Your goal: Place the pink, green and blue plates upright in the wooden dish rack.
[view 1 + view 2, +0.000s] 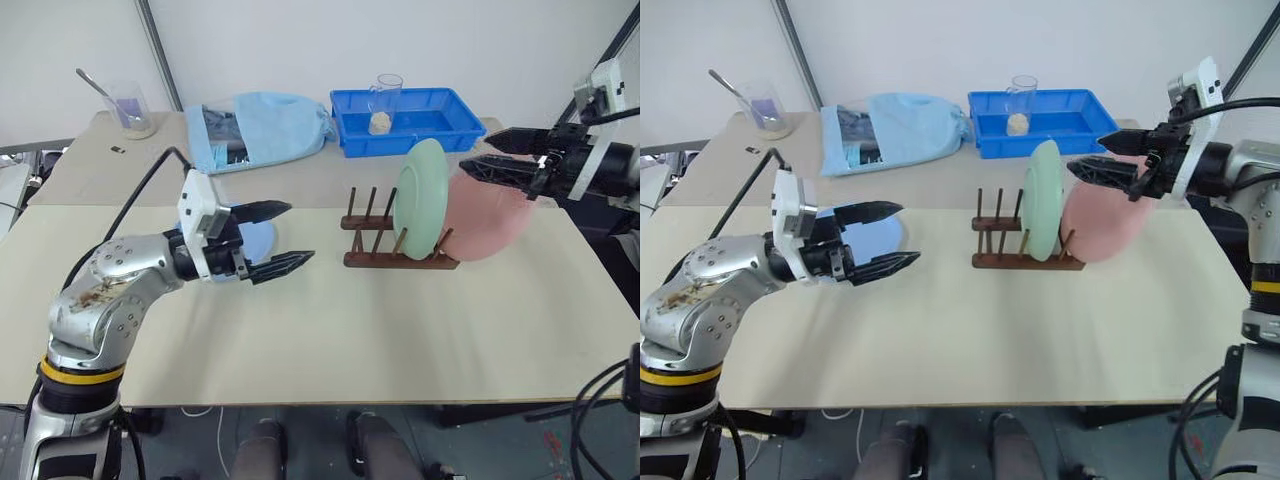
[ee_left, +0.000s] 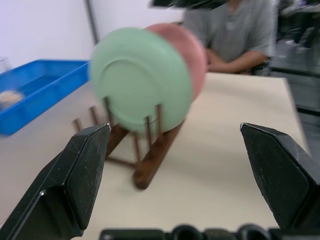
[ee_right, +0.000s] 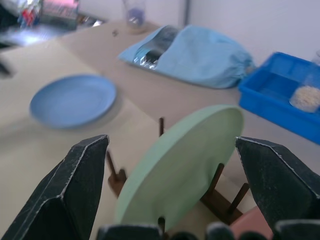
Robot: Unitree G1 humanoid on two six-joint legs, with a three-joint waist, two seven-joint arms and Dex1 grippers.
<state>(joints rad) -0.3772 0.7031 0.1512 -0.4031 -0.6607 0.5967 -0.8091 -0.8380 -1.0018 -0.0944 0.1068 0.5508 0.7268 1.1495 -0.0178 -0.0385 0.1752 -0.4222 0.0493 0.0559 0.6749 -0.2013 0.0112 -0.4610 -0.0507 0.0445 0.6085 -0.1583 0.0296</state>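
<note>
Distance settles the choice of arm: the blue plate [image 3: 73,100] lies flat on the table toward its left edge, directly behind the left hand [image 1: 268,240], which hovers just in front of it with its two black fingers spread wide and nothing between them. The right hand [image 1: 1102,157], equally open and empty, hangs over the right end of the wooden dish rack [image 1: 385,240], well apart from that plate. The green plate [image 1: 418,198] stands upright between the pegs, and the pink plate [image 1: 490,215] leans just behind it at the rack's right end. Free slots remain at the rack's left end, on the side facing the blue plate. My reading is that the left hand should take the flat plate by its rim, tip it on edge and carry it rightward to those slots.
</note>
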